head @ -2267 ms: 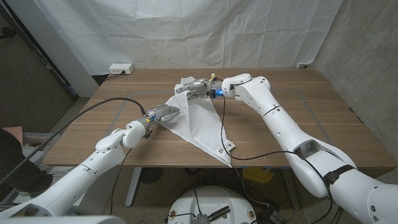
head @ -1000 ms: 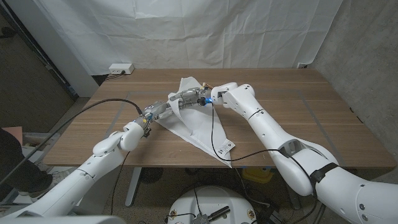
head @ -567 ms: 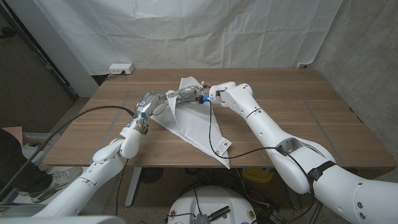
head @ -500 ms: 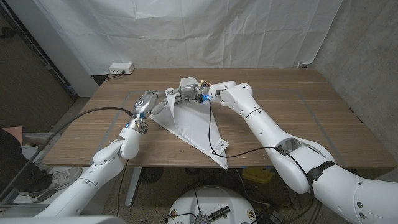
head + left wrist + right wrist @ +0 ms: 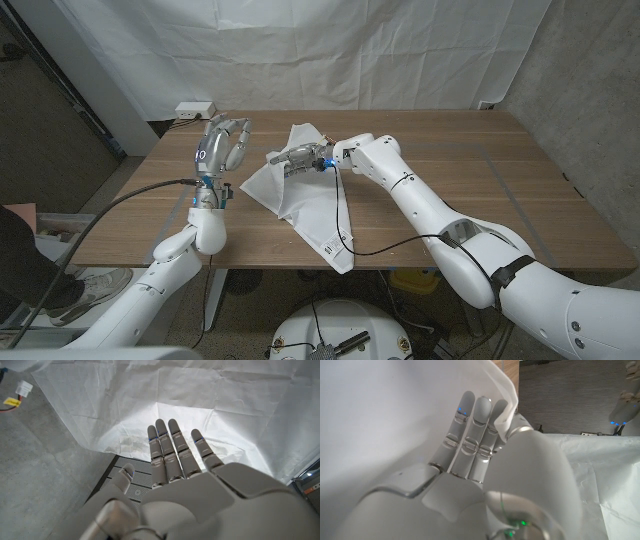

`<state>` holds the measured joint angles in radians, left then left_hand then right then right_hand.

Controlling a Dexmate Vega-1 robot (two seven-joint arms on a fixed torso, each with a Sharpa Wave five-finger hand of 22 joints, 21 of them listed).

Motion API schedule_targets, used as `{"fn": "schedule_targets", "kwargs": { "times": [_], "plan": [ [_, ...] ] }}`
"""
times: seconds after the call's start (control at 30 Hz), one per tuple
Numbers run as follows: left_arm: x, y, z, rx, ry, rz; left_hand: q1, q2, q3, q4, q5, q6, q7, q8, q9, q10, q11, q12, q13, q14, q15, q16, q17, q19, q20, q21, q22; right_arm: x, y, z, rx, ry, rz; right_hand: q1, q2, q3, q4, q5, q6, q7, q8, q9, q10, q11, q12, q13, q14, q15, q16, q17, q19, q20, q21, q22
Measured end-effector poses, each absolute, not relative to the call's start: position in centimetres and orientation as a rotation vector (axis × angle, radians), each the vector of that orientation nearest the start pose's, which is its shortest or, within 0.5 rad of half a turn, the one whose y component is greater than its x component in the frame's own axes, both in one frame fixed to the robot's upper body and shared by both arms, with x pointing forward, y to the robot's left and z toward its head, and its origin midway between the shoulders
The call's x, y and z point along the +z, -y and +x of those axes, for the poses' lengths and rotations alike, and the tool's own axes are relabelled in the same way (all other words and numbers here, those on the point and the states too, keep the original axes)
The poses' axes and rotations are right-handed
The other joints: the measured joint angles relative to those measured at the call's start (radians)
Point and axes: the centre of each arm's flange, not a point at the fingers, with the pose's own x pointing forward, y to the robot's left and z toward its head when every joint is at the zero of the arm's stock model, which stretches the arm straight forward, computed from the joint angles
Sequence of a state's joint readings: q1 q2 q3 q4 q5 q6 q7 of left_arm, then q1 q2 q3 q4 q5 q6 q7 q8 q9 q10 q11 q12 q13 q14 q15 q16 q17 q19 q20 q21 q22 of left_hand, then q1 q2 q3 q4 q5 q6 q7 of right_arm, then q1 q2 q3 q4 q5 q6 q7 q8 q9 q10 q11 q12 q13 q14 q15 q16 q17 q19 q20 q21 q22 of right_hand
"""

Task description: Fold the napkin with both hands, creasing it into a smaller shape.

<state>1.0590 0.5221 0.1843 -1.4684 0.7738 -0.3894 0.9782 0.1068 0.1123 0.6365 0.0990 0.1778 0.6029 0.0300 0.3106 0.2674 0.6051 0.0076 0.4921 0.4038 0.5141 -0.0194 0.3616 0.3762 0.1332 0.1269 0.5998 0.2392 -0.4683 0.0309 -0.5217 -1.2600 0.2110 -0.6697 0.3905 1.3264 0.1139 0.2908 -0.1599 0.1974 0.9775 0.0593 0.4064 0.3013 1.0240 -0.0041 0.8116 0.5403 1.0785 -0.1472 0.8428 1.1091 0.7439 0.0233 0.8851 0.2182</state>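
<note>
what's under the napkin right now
The napkin lies mostly on the wooden table, one end hanging past the near edge. The right hand holds its far part. Anything beneath is covered.

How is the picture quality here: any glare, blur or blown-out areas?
Head view: even light, sharp, the napkin bright but readable. Left wrist view: the backdrop sheet glows with a blown-out patch above the left hand. Right wrist view: the napkin beside the right hand is washed out, close and soft.

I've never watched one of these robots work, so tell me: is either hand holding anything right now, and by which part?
The right hand grips the white napkin at its far upper edge. The left hand is raised off the table, fingers apart, holding nothing.
</note>
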Motion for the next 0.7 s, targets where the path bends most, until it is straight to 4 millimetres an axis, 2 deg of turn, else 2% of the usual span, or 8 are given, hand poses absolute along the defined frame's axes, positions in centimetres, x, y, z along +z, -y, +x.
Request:
{"fn": "schedule_targets", "kwargs": {
  "times": [0.13, 0.3, 0.5, 0.7],
  "plan": [
    [-2.3, -31.5, 53.4, 0.661, 1.29, 0.856, 0.01, 0.004, 0.02, -0.005, 0.0, -0.079, -0.028, -0.037, -0.009, -0.104, -0.012, -0.029, 0.011, -0.082, -0.007, -0.065, -0.03, -0.036, -0.018, 0.004, 0.0, 3.3, -4.8, 64.6, 0.816, 0.023, -0.297, 0.0, 0.0, 0.0, 0.0, 0.0, 0.0, 0.0, -0.001, 0.001, 0.0, 0.0, -0.004, -0.001, 0.0, 0.0, -0.004, -0.002, 0.0, 0.0, 0.005, 0.0],
    [-1.8, -31.5, 53.1, 0.647, 1.319, 0.814, 0.025, 0.007, 0.041, -0.013, 0.0, -0.139, -0.057, -0.074, -0.031, -0.182, -0.023, -0.09, -0.012, -0.153, -0.012, -0.122, -0.085, -0.078, -0.034, 0.004, -0.002, 3.4, -5.3, 64.5, 0.815, 0.036, -0.31, 0.0, 0.0, 0.0, 0.0, 0.0, 0.004, -0.004, -0.003, 0.002, 0.0, 0.0, -0.007, 0.0, 0.002, 0.001, -0.007, -0.008, -0.009, -0.002, 0.013, -0.005],
    [-1.2, -31.7, 52.8, 0.633, 1.337, 0.767, 0.025, 0.007, 0.046, -0.018, 0.0, -0.155, -0.058, -0.078, -0.04, -0.199, -0.026, -0.105, -0.024, -0.167, -0.011, -0.135, -0.107, -0.091, -0.037, 0.004, -0.002, 3.9, -6.0, 64.0, 0.799, 0.085, -0.355, 0.0, 0.0, -0.004, 0.004, 0.0, 0.004, -0.004, -0.003, 0.003, 0.0, 0.0, -0.008, 0.0, 0.003, 0.001, -0.008, -0.005, -0.011, 0.0, 0.021, -0.005],
    [-0.9, -31.7, 52.6, 0.622, 1.353, 0.738, 0.025, 0.007, 0.046, -0.018, 0.0, -0.155, -0.058, -0.085, -0.043, -0.199, -0.026, -0.111, -0.028, -0.17, -0.014, -0.137, -0.112, -0.097, -0.032, 0.004, -0.007, 3.3, -7.3, 62.7, 0.799, 0.13, -0.442, 0.0, 0.0, -0.008, 0.008, 0.0, 0.007, -0.007, -0.005, 0.003, 0.0, 0.0, -0.015, -0.002, 0.003, 0.001, -0.019, -0.022, -0.021, -0.005, 0.031, -0.009]
  ]
}}
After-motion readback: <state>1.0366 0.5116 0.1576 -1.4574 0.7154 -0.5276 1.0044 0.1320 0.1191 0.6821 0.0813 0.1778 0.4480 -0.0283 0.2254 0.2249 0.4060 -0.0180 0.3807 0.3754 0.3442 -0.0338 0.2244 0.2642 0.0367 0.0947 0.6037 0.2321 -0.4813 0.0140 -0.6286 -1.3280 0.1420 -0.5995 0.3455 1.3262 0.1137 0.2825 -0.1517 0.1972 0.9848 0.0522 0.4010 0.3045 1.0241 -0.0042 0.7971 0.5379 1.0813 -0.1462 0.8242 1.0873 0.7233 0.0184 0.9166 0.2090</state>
